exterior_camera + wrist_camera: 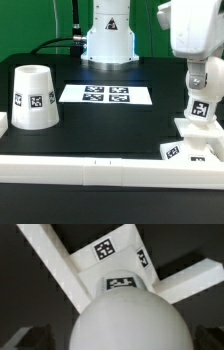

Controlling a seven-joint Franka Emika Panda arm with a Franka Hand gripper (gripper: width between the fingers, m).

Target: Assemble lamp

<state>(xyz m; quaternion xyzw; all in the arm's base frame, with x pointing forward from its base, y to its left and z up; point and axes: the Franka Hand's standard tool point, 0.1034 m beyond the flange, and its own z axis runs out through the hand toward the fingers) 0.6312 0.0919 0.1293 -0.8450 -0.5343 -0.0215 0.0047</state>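
Exterior view shows me the arm reaching straight down at that view's right, its gripper (200, 88) spread wide around the bulb (199, 108) — not clamping it. That bulb stands upright on the square base (190, 139) (tags on both). Wrist view looks down over the bulb's dome. The shade (32, 97) sits mouth-down, well apart, on the black table (100, 125); marker board (105, 95) lies between — green backdrop behind.

A robotics lab test bench: a matte black table (110, 125) edged by a white raised rim (100, 165), a white robot arm base (108, 38) bolted at its far edge, green backdrop behind, and the marker board (105, 95) of square tags fixed flat.
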